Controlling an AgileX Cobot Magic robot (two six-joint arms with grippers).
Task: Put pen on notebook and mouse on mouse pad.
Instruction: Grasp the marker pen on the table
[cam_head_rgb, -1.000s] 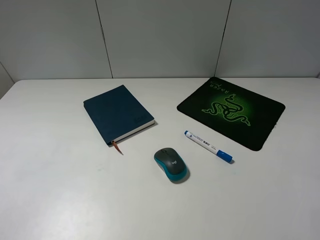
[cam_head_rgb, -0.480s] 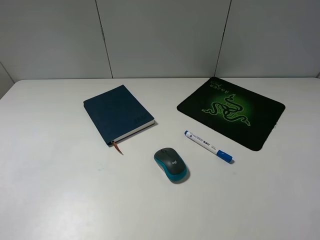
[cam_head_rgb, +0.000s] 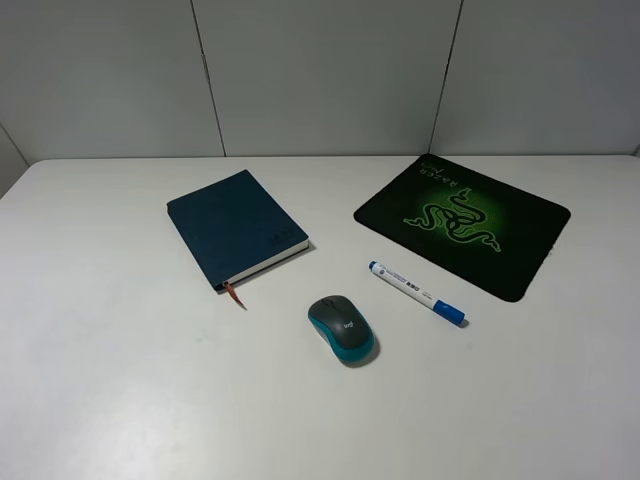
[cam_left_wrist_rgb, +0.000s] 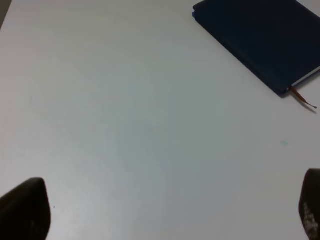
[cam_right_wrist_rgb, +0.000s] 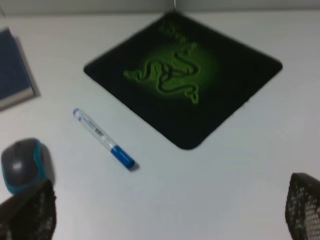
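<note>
Left gripper (cam_left_wrist_rgb: 167, 212): hovers over bench (cam_left_wrist_rgb: 125, 125), jaws apart, empty.
Right gripper (cam_right_wrist_rgb: 165, 212): hovers, jaws apart, empty.
Pen (cam_head_rgb: 415, 292): mouse's (cam_head_rgb: 342, 329) two o'clock.

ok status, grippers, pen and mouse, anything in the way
Jaws open, empty: left gripper, right gripper. On table, not yet placed: pen, mouse. Paths to notebook and mouse pad look open.

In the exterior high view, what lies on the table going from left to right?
notebook → mouse → pen. The mouse pad is left out: it spans across behind both the mouse's right edge and the whole pen, and reaches furthest right.
</note>
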